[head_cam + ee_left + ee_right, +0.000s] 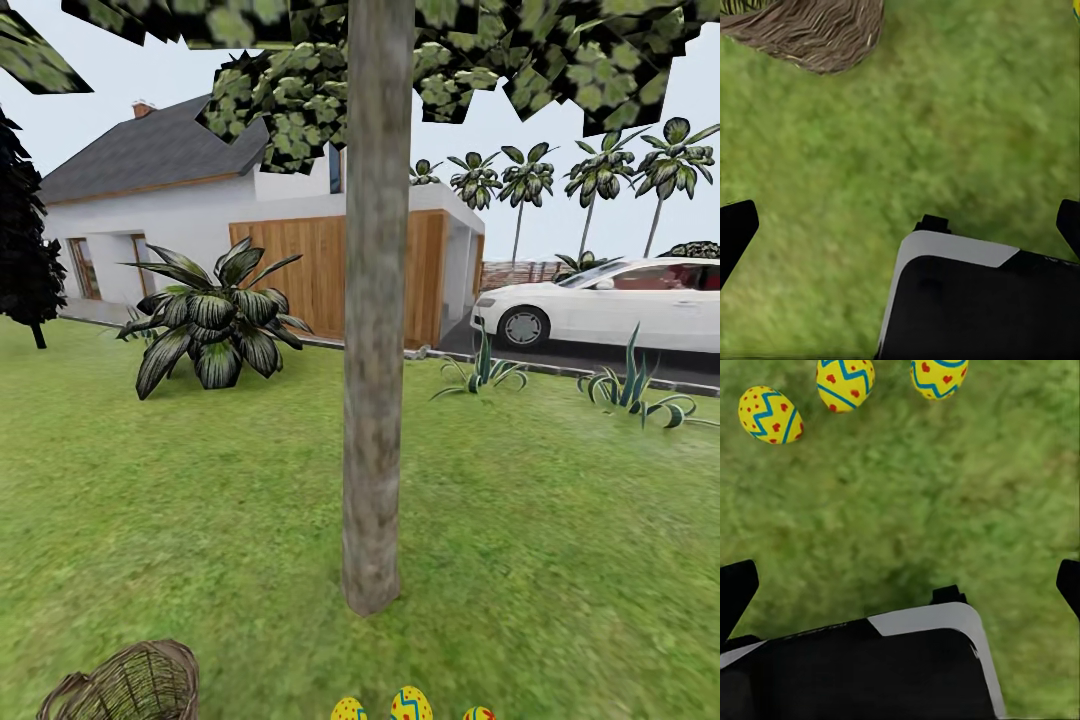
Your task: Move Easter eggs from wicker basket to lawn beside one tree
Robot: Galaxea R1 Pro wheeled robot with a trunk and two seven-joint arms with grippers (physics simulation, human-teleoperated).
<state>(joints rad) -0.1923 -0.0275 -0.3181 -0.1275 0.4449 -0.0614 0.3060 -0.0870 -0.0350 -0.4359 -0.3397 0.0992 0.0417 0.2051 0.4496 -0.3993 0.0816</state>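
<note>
3 yellow eggs w/ blue zigzags, red dots (pixel 844 382) lie on green lawn (pixel 945 510) ahead of right claw (pixel 900 585), clear of it, near pale grey-brown tree trunk (pixel 375 400). Right claw spread, empty. Left claw (pixel 900 225) spread, empty; brown wicker basket (pixel 817 30) ahead of it, upright. Task does not look done; basket inside not seen.

Wicker basket (pixel 135 685): open-woven brown-tan cane, rough and matt, with coarse strands visible in the left wrist view. Easter eggs (pixel 845 382): smooth painted shells, bright yellow with blue zigzags and red marks, faint sheen. Lawn (pixel 200 520): mottled green grass, matt and soft-textured. Tree (pixel 376 330): pale grey-brown bark, matt, faintly streaked. House cladding (pixel 330 270): vertical wooden boards, matt. Car (pixel 610 300): white glossy painted bodywork.
</note>
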